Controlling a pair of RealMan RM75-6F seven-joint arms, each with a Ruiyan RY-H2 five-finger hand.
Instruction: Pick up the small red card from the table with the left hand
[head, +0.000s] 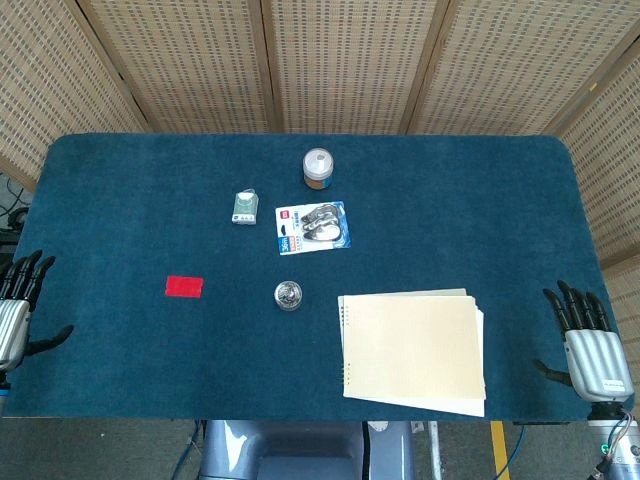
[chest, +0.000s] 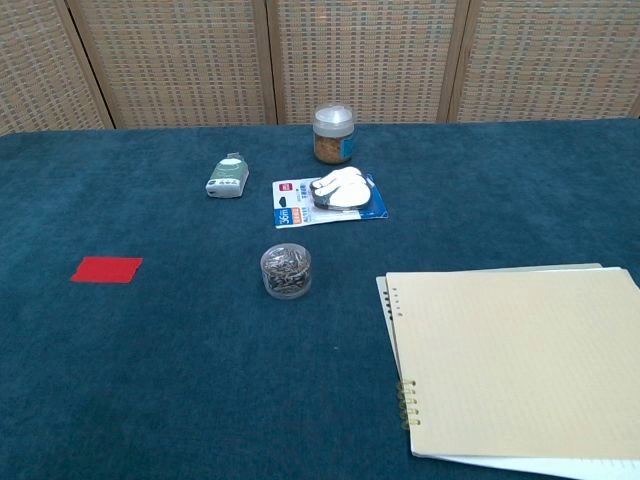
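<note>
Both hands sat at the near edge of the table in the head view: the left hand (head: 18, 305) at the left corner, the right hand (head: 590, 340) at the right, each with fingers spread apart and nothing in them. Between them, toward the right, lay a cream spiral notebook (head: 412, 350). The small red card (head: 184, 286) lay flat on the blue table cloth (head: 120, 200), on the left side and well apart from the left hand, with open cloth all around it. A small clear tub of clips (head: 288, 295) stood to its right, and farther back were a blister pack (head: 314, 227), a small grey-green device (head: 245, 207) and a lidded jar (head: 319, 167).

From the chest view neither hand showed. Nearest was the notebook (chest: 515, 360), filling the lower right. The card (chest: 106, 269) lay at the left, flush with the cloth, no edge lifted; the tub (chest: 286, 271) stood well to its right.

Judging by its look, the card was thin, very light and fairly stiff, with no height to grasp. The soft pile should give a little, so a fingertip pressed on one long edge might tip the opposite edge up for a thumb-and-finger pinch. Sliding was the likely trouble, and a hard squeeze could bend it.
</note>
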